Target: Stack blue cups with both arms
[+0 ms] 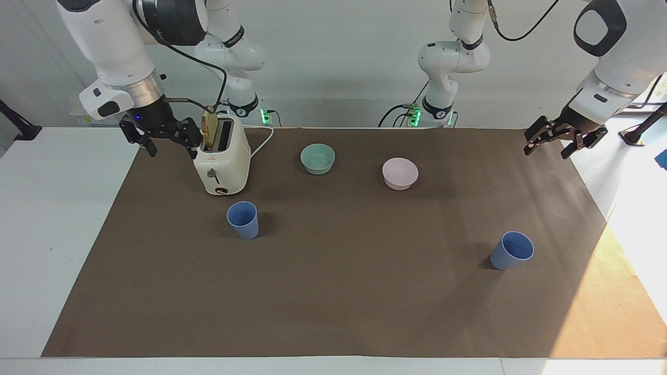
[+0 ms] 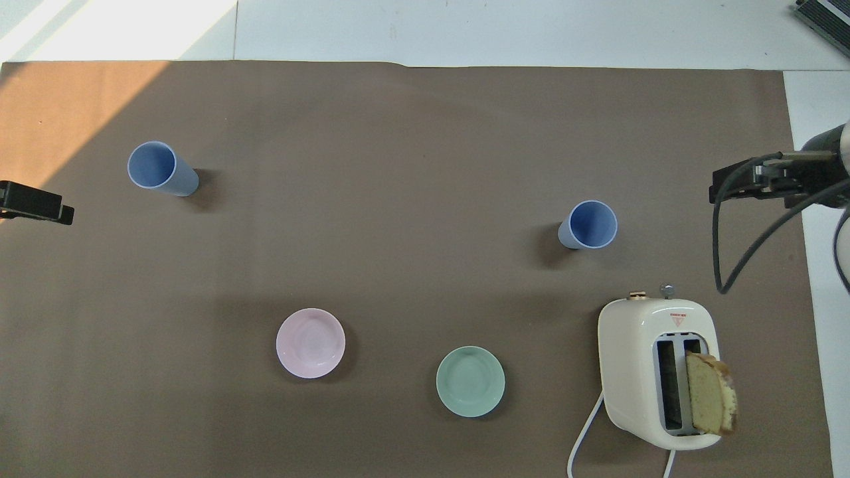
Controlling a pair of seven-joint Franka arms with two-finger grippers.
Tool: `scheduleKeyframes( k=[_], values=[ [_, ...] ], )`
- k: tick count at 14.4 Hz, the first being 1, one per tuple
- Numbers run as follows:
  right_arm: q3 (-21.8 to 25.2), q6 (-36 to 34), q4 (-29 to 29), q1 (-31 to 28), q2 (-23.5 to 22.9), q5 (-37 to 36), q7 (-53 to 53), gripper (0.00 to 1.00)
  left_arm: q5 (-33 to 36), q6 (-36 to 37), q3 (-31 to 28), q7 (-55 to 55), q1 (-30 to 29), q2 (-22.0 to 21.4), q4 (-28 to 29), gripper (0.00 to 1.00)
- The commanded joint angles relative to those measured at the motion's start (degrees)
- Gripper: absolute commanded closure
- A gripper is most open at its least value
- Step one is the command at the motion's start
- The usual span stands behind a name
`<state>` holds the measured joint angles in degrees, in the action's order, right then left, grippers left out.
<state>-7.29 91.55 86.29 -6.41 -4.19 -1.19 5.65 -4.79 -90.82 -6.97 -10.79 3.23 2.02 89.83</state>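
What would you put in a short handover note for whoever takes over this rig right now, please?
Left gripper: open, empty, raised over the mat's edge at the left arm's end.
Right gripper: open, empty, raised beside the toaster.
Cups: both upright on the mat and far apart, one blue cup near the toaster, the other blue cup toward the left arm's end.
Done: nothing; neither cup touched.
Left: grasp each cup, then nest one in the other.

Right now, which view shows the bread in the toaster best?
The overhead view: the bread shows whole there, its broad face standing out of one slot of the toaster. In the facing view the bread is seen nearly edge-on, close beside the open right gripper, so little of it shows.
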Motion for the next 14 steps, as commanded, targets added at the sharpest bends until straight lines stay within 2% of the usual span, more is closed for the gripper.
scheduleKeyframes(
  k=[1, 14],
  values=[
    [-0.36, 0.12, 1.43, -0.71, 1.21, 1.19, 0.06, 0.00, 1.36, -1.81, 0.29, 0.85, 0.02, -2.02, 2.54, 0.00],
    [-0.45, 0.21, 1.34, -0.53, 1.12, 1.28, 0.06, 0.00, 1.27, -4.62, 0.29, 0.33, -0.33, -1.40, 2.10, 0.00]
  ],
)
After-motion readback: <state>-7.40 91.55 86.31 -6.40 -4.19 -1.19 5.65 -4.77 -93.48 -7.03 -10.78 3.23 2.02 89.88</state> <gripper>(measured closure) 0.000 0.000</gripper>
